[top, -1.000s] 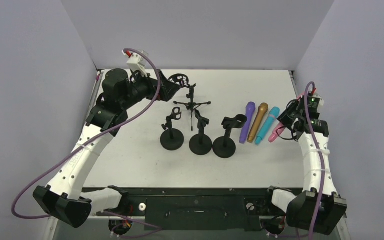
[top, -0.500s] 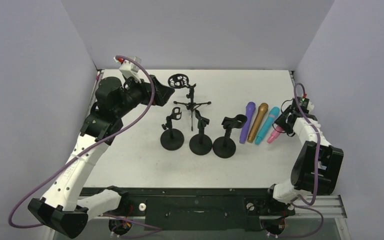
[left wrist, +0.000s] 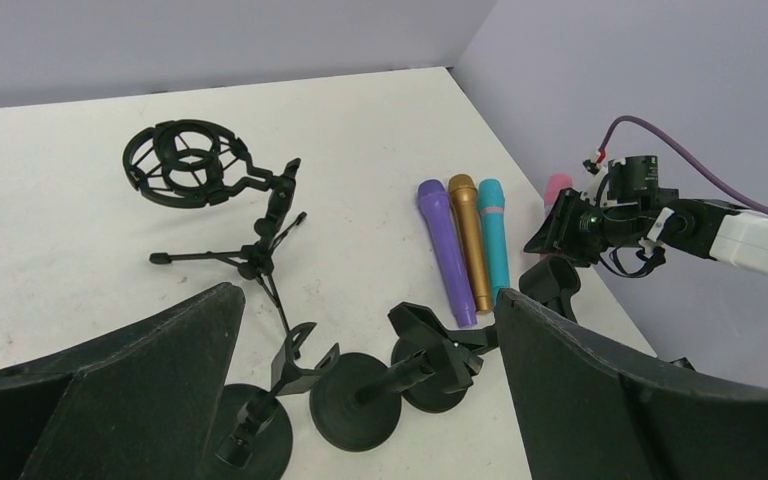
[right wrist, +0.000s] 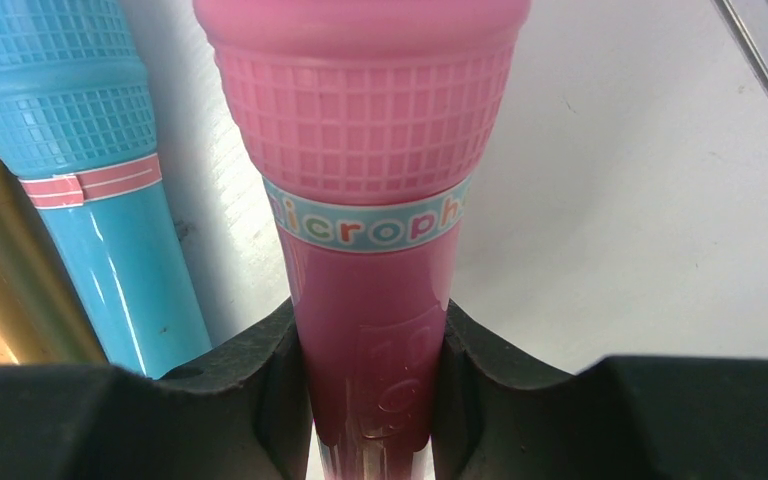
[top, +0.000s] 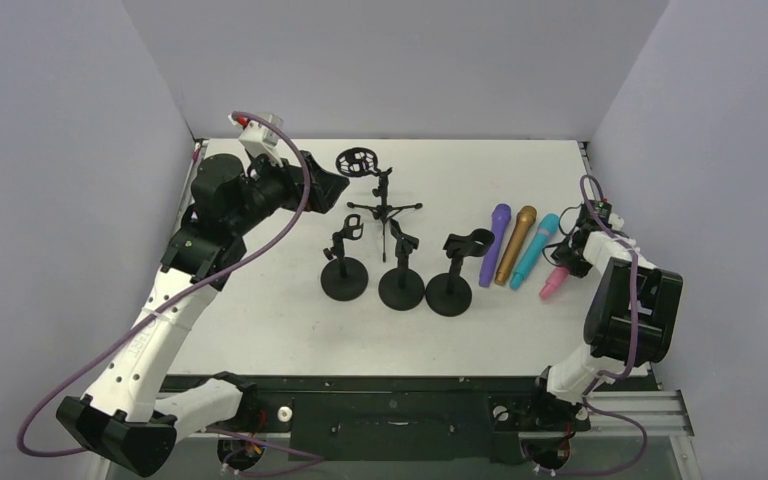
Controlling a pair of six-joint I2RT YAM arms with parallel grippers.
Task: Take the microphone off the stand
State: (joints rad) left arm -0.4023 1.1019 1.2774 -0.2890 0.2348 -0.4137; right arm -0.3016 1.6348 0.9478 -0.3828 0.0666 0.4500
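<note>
White table (top: 260,320) inside grey walls. Left arm (top: 175,290) reaches up the left side to the far end; the left gripper (top: 336,182) hangs there with its jaws spread wide and nothing between them, just beside the ring mount of the tripod stand (top: 384,205). Right arm (top: 625,315) is folded at the right edge, its forearm pointing in toward the table. Three round-base stands (top: 401,288) sit in a row at table centre, near side of the tripod stand, each with a black clip on top. Purple microphone (top: 495,245), gold microphone (top: 516,245) and blue microphone (top: 534,250) lie side by side right of the stands, heads to the far side. The right gripper (right wrist: 368,345) is partly closed, its two dark pads pressed on either side of the handle of the pink microphone (right wrist: 370,150), just below the lettered band. The pink microphone is at the right of the table, beside the blue microphone and well apart from every stand, head pointing back toward the wrist. Cannot tell whether it touches the table.
</note>
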